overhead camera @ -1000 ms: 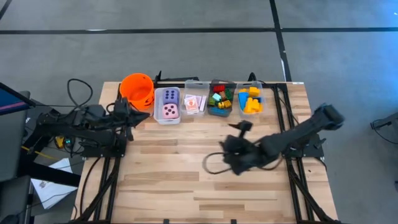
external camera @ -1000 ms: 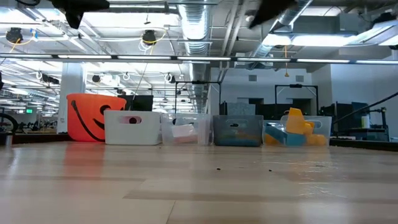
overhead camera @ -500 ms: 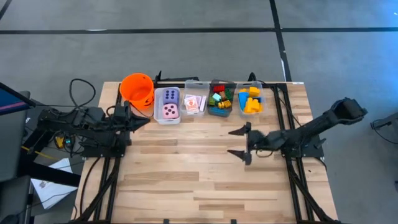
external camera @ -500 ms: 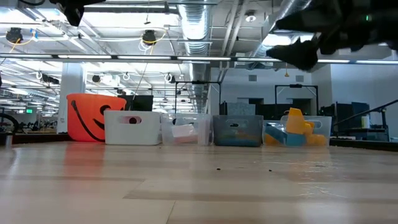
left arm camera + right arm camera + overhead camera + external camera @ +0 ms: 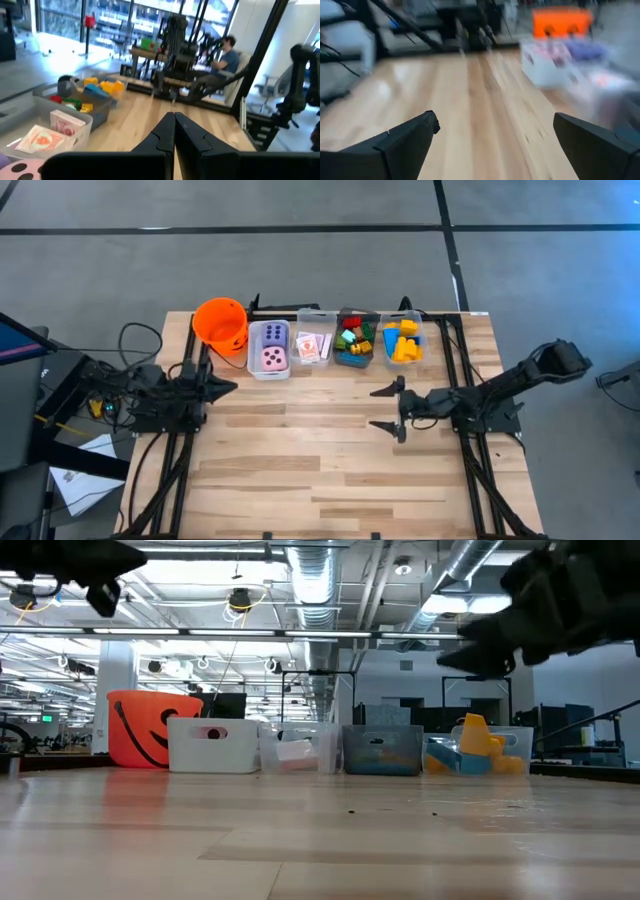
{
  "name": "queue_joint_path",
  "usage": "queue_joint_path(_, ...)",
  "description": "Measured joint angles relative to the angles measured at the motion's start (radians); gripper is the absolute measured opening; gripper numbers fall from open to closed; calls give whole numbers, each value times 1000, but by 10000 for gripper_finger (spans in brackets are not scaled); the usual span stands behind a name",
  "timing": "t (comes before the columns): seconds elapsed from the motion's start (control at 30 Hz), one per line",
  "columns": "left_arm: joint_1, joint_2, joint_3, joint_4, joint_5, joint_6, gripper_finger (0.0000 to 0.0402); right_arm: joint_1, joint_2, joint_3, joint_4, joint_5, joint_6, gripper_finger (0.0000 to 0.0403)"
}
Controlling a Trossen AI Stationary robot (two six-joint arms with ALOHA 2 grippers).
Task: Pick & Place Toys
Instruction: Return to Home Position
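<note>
Pinched shut above the left edge of the table point(image 5: 300, 470): left claw point(image 5: 232, 387), tip aimed inward. Close by its tip, toward the far edge: bucket point(image 5: 220, 323). Just ahead and far-side of that tip: white bin point(image 5: 270, 374) with purple die point(image 5: 275, 334) and pink die point(image 5: 271, 360). Farther along the row: cards point(image 5: 312, 347) in a clear bin point(image 5: 315, 312), then bricks point(image 5: 355, 340). Spread wide, near-side of the bricks, apart from them: right claw point(image 5: 385, 408), pointing toward the left claw.
</note>
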Motion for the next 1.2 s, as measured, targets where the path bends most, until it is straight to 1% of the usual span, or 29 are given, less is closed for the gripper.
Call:
queue_joint_path(0.07, 0, -90, -43, -1, 1, 13, 0, -26, -2, 0, -76, 12, 35, 400)
queue_joint_path(0.1, 0, -116, -63, 6, 4, 20, 0, -42, -2, 0, -108, 24, 60, 400)
queue_joint_path(0.13, 0, -114, -75, 23, 8, 25, 0, -59, -3, 0, -137, 28, 81, 400)
queue_joint_path(0.17, 0, -114, -80, -7, 13, 25, 0, -74, -3, -1, -159, 30, 98, 400)
queue_joint_path(0.27, 0, -86, -98, 16, 15, 11, 0, -112, 9, 0, -164, 25, 117, 400)
queue_joint_path(0.3, 0, -91, -109, -1, 9, 2, 0, -122, 10, -2, -151, 13, 117, 400)
queue_joint_path(0.43, 0, -114, -152, 33, 22, -8, 0, -157, 54, -1, -53, -98, 110, 400)
queue_joint_path(0.53, 0, -114, -224, 102, 30, -9, 0, -172, 134, 0, 69, -159, 94, 400)
queue_joint_path(0.6, 0, -115, -281, 173, 30, -16, 0, -187, 199, 0, 113, -180, 101, 400)
queue_joint_path(0.67, 0, -101, -321, 280, 55, -16, 0, -198, 272, 0, 167, -188, 128, 400)
queue_joint_path(0.73, 0, -78, -325, 319, 98, 4, 0, -203, 351, 0, 222, -186, 151, 400)
queue_joint_path(0.83, 0, -76, -325, 330, 107, 5, 0, -206, 463, 1, 341, -186, 154, 400)
queue_joint_path(0.93, 0, -74, -325, 297, 106, -3, 0, -206, 554, 3, 448, -186, 154, 400)
queue_joint_path(1.1, 0, -68, -325, 290, 106, -13, 0, -210, 637, 33, 545, -185, 154, 400)
queue_joint_path(1.2, 0, -68, -325, 292, 106, -13, 0, -211, 631, 46, 573, -185, 129, 400)
